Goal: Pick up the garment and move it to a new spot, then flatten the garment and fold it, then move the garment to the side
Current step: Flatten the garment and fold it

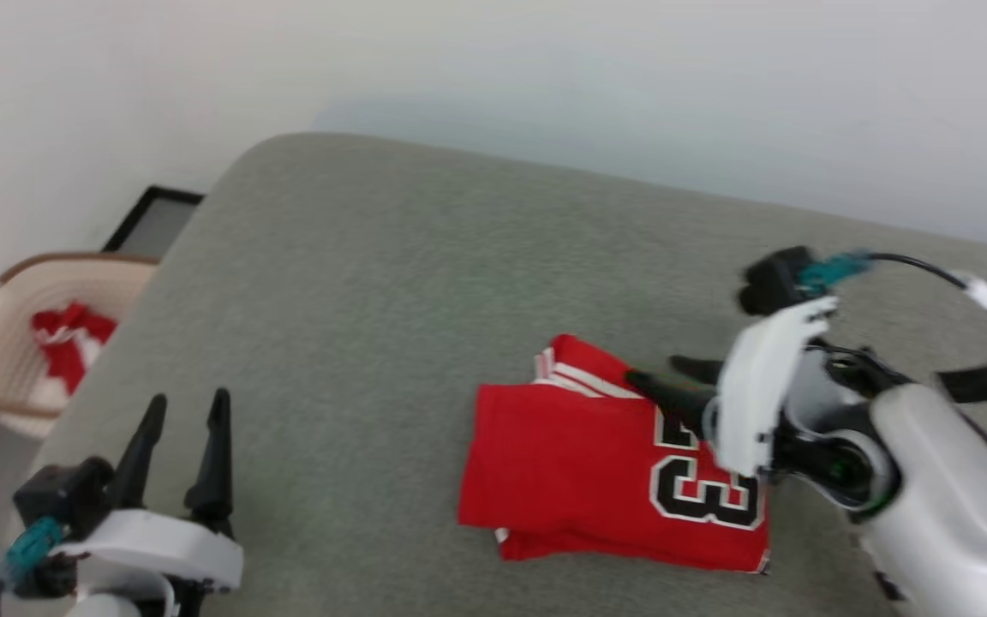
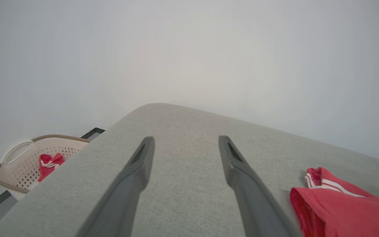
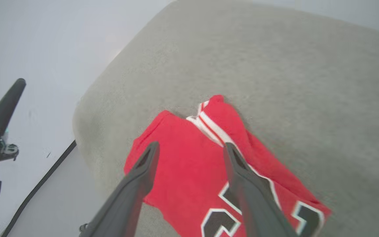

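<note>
Red jersey [image 1: 571, 454] lies folded on our worktop [image 1: 356, 300].
Our right end effector [image 3: 190, 145] and left end effector [image 2: 186, 139] are spread; we should pinch all layers together.

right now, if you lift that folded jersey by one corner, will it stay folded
Probably floppy: the jersey lies in soft, uneven layers, so lifting one corner would likely unfold it. It looks thin and light. Pushed across the grey cushion, it may bunch.
</note>
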You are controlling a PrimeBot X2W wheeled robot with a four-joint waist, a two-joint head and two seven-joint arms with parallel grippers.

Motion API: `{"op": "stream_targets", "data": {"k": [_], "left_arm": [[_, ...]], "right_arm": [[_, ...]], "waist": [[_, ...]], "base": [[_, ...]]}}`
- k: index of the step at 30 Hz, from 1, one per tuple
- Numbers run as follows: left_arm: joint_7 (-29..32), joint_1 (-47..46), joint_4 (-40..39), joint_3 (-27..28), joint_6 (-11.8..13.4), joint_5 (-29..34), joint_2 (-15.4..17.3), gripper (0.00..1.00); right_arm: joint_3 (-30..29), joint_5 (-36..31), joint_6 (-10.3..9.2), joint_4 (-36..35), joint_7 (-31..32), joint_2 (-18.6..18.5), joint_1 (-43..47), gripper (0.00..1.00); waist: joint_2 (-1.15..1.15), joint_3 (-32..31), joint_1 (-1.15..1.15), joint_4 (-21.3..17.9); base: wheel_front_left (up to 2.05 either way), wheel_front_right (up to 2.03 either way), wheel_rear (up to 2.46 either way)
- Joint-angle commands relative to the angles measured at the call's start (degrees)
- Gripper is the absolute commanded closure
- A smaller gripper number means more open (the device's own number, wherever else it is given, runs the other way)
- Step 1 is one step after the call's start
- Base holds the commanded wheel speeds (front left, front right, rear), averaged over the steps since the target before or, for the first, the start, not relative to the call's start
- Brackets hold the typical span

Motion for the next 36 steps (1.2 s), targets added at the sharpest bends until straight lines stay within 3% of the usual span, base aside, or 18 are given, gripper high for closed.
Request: {"op": "stream_targets", "data": {"k": [1, 11, 19, 28, 36], "left_arm": [[0.0, 0.9, -0.3, 0.4, -0.2, 0.2, 0.3, 0.0], [0.0, 5.6, -2.0, 3.6, -0.2, 1.4, 1.6, 0.0], [0.0, 8.4, -3.6, 4.9, -0.2, 2.5, 1.3, 0.0], [0.0, 10.4, -4.6, 6.8, -0.2, 2.7, 1.2, 0.0], [0.0, 11.7, -4.9, 7.7, -0.2, 2.9, 0.9, 0.0]], "right_arm": [[-0.5, 0.2, -0.07, -0.8, -1.1, -0.8, 1.2, 0.0], [-5.6, -1.4, -0.08, -8.1, -14.6, -8.7, 9.7, 0.0], [-8.8, -5.9, -0.08, -9.6, -27.8, -12.9, 16.2, 0.0], [-11.7, -11.1, -0.08, -7.3, -42.2, -13.7, 22.0, 0.0], [-13.1, -13.5, -0.08, -3.5, -48.5, -11.7, 25.9, 0.0]], "waist": [[0.0, -1.6, 0.0, -4.1], [0.0, -3.8, 0.0, -13.4], [0.0, -4.5, 0.0, -17.6], [0.0, -5.5, 0.0, -18.7], [0.0, -6.1, 0.0, -18.5]], "base": [[0.0, 0.0, 0.0], [0.0, 0.0, 0.0], [0.0, 0.0, 0.0], [0.0, 0.0, 0.0], [0.0, 0.0, 0.0]]}}
